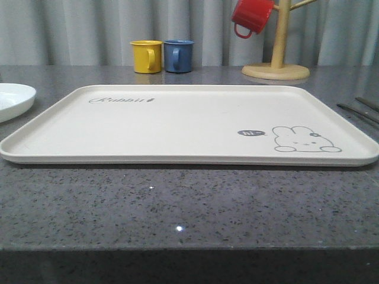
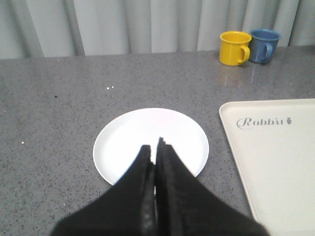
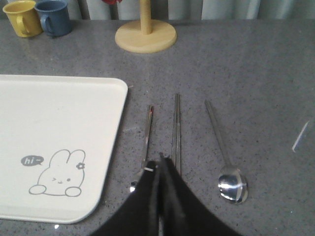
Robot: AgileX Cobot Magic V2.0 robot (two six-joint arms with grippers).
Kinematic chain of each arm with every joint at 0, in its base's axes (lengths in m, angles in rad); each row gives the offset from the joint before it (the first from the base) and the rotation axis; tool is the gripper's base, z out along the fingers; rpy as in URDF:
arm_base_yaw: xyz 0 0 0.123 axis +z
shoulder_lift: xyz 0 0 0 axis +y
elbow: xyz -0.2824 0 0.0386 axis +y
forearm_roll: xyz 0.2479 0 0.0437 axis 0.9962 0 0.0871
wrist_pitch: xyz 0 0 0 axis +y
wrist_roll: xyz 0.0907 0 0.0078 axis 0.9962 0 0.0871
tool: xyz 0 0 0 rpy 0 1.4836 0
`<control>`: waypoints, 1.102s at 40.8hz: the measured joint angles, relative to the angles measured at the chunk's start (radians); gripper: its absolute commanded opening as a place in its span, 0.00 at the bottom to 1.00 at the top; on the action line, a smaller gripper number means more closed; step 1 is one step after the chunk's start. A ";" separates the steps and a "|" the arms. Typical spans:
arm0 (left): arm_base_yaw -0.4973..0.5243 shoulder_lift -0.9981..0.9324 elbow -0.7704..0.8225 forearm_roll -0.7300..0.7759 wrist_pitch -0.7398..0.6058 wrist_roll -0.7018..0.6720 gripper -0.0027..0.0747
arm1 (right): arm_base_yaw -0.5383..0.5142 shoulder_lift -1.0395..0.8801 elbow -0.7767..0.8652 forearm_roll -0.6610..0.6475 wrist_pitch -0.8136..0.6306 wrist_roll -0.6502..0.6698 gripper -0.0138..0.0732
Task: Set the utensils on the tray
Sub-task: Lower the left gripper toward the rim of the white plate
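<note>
Currently, the cream tray [image 1: 177, 127] is lying bare on the grey table [image 1: 177, 207], and the utensils are lying on the tabletop just beside its right edge.

Both claws are sitting pressed together with nothing between their fingers: the left gripper [image 2: 156, 147] is hanging over the round white plate [image 2: 133, 135] to the left of the tray, and the right gripper [image 3: 161, 160] is hovering above the utensils. Beneath it the fork [image 3: 147, 128], the chopsticks [image 3: 176, 125] and the spoon [image 3: 224, 157] are lying side by side, apart from one another, with the fork nearest the tray. A yellow mug [image 1: 146, 56], a blue mug [image 1: 178, 55] and a wooden mug stand [image 1: 276, 70] holding a red mug [image 1: 251, 16] are standing at the back.
</note>
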 measured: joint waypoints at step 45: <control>0.088 0.644 -0.270 0.138 0.367 0.000 0.66 | 0.000 0.015 0.009 0.000 0.005 0.000 0.73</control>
